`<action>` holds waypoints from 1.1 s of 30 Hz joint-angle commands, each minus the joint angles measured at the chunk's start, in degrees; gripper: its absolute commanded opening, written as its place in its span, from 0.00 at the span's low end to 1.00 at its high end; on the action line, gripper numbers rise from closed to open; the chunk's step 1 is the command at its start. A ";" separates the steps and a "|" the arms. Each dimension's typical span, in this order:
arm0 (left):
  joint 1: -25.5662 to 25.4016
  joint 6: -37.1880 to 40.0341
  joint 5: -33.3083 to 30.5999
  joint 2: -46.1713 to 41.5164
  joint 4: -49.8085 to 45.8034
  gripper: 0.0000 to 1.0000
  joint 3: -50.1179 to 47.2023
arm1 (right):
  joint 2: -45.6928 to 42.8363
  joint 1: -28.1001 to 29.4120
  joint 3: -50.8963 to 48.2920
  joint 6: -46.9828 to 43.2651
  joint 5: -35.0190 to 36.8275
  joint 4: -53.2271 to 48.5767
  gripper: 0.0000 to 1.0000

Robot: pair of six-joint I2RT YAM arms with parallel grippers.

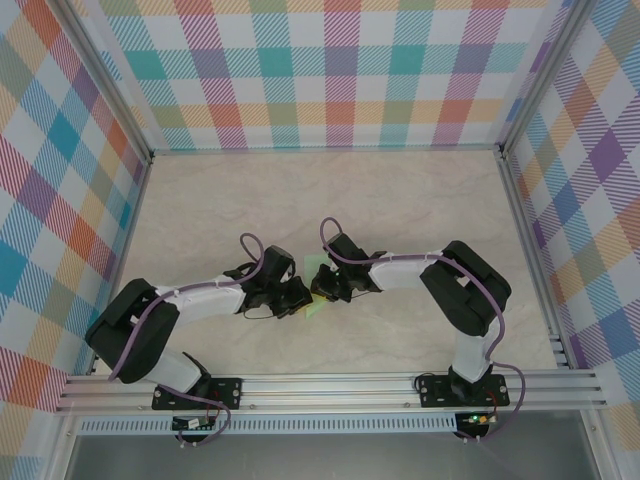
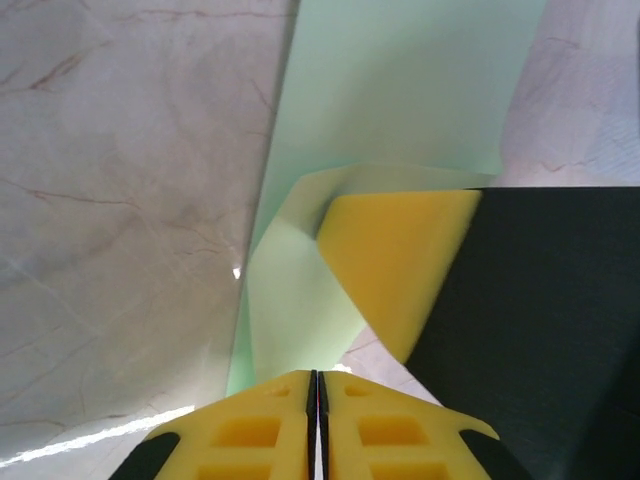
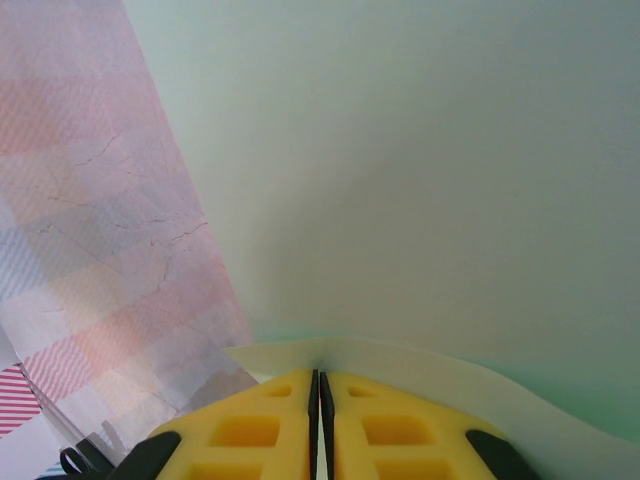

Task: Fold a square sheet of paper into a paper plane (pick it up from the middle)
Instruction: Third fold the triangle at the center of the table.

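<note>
**Both jaws pinch the sheet at the middle of the tabletop**

The sheet of paper (image 1: 315,309) lies at the centre of the tabletop (image 1: 420,200), toward its near side, right where the left arm (image 1: 200,295) and the right arm (image 1: 400,270) meet. It sits between the two sets of jaws, so neither arm is the nearer one; both are on it.

From the left wrist, the left jaws are pressed together. A raised flap of the sheet (image 2: 290,300) runs down into their tips, so they seem to be clamped on its edge. From there the paper stretches straight ahead, partly lifted and curled, not flat. The right arm's yellow pad (image 2: 400,255) presses in just beside that flap from the right.

From the right wrist, the right jaws are also together. A curled lip of the sheet (image 3: 450,150) wraps over their tips, which looks like a pinch on the paper, and the rest spreads ahead and to the right.

The arms cover most of the sheet from above, so its outline and any crease line cannot be told. The next fold probably depends on the two pinch points facing each other across the paper.
</note>
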 commanded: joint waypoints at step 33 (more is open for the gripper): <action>-2.83 -1.31 1.85 0.96 2.00 0.12 -1.10 | -1.57 -0.62 0.51 -2.14 0.29 -6.34 0.13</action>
